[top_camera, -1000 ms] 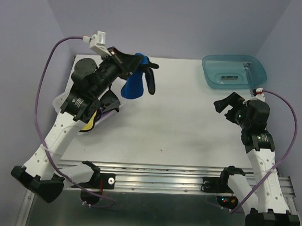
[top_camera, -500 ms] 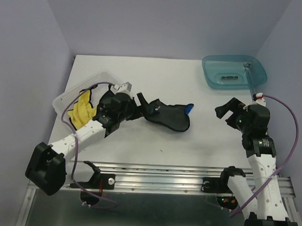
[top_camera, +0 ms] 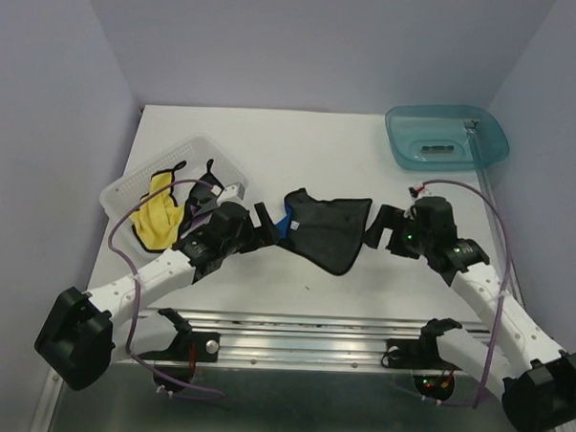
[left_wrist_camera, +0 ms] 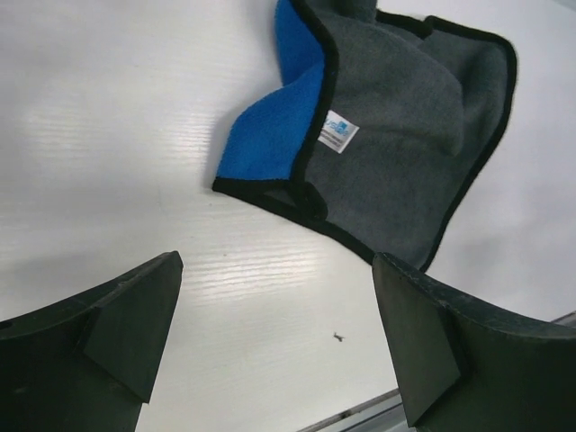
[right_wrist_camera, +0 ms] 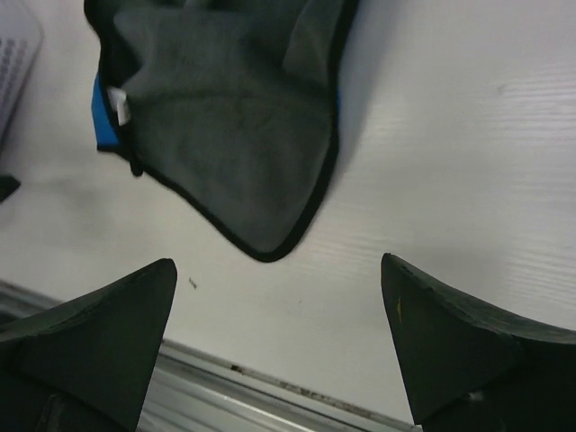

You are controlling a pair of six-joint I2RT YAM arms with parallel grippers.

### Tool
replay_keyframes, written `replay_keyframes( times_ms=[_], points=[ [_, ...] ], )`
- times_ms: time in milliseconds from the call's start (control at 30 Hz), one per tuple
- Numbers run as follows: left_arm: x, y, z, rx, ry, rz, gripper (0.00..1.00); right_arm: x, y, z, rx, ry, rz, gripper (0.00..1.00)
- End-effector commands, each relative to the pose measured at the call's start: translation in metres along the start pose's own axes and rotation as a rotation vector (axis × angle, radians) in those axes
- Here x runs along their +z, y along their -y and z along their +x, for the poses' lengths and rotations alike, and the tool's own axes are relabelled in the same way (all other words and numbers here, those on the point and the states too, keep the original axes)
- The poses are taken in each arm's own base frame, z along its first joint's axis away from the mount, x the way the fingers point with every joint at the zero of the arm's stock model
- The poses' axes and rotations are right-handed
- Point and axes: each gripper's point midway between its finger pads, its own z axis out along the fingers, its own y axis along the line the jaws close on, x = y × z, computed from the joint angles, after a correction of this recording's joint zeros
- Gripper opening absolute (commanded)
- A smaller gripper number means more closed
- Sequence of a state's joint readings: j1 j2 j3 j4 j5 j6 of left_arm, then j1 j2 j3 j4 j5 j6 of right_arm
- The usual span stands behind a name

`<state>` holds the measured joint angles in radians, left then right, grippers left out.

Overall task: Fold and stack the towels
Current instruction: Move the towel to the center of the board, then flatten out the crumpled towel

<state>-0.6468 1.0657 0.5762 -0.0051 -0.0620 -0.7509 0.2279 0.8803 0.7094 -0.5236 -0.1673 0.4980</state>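
towel [top_camera: 327, 231]: crumpled, grey side up, blue corner showing, mid-table between the 2 grippers
left gripper [left_wrist_camera: 274, 263]: fingers spread wide, holding nothing, just beside towel
right gripper [right_wrist_camera: 279, 263]: spread wide, holding nothing
basket [top_camera: 166, 158]: yellow towel [top_camera: 157, 218] inside

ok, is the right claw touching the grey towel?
Apart. The right wrist view shows bare table between both fingers of the right claw and the grey towel.
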Motion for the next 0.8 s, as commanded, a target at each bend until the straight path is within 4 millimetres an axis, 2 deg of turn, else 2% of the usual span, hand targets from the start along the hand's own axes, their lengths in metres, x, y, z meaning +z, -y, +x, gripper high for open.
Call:
replay_keyframes(
  times_ms=[0,67,133,167,233,267,333,367,400,433,467,500,533,600,700,767],
  points=[
    [0.008,-0.001,-0.005,0.082,0.015,-0.054,0.99,0.024,-0.018,0.015,-0.064,0.002,0.074,1.0],
    [0.016,0.001,-0.006,0.11,0.007,-0.075,0.99,0.03,-0.015,0.018,-0.034,-0.003,0.119,1.0],
    [0.026,0.001,-0.001,0.149,-0.017,-0.097,0.99,0.039,-0.005,0.03,-0.005,-0.027,0.173,1.0],
    [0.029,0.008,-0.005,0.158,-0.011,-0.089,0.99,0.041,-0.004,0.035,0.004,-0.04,0.18,1.0],
    [0.039,0.008,-0.003,0.181,-0.024,-0.115,0.99,0.047,-0.002,0.046,0.011,-0.062,0.19,1.0],
    [0.042,0.019,-0.007,0.198,-0.018,-0.099,0.99,0.049,0.001,0.051,0.026,-0.067,0.2,1.0],
    [0.053,0.02,-0.004,0.227,-0.027,-0.129,0.99,0.049,-0.001,0.051,0.038,-0.059,0.195,1.0],
    [0.056,0.028,-0.006,0.25,-0.027,-0.126,0.99,0.049,-0.003,0.05,0.043,-0.053,0.188,1.0],
    [0.059,0.028,-0.006,0.258,-0.034,-0.145,0.99,0.048,-0.003,0.049,0.044,-0.048,0.184,1.0],
    [0.066,0.014,0.001,0.281,-0.058,-0.216,0.99,0.048,-0.004,0.048,0.049,-0.04,0.183,1.0],
    [0.068,0.011,0.002,0.29,-0.066,-0.245,0.99,0.048,-0.003,0.048,0.052,-0.038,0.186,1.0],
    [0.071,0.019,-0.002,0.288,-0.055,-0.251,0.99,0.048,-0.003,0.048,0.052,-0.038,0.186,1.0],
    [0.078,0.012,0.004,0.305,-0.071,-0.29,0.99,0.048,-0.003,0.048,0.052,-0.036,0.186,1.0],
    [0.081,0.018,0.009,0.327,-0.085,-0.299,0.99,0.05,-0.002,0.051,0.047,-0.042,0.186,1.0],
    [0.088,0.01,0.016,0.349,-0.097,-0.355,0.99,0.054,-0.003,0.056,0.04,-0.062,0.171,1.0],
    [0.089,0.005,0.012,0.344,-0.087,-0.405,0.98,0.057,-0.003,0.059,0.038,-0.071,0.167,1.0]
  ],
)
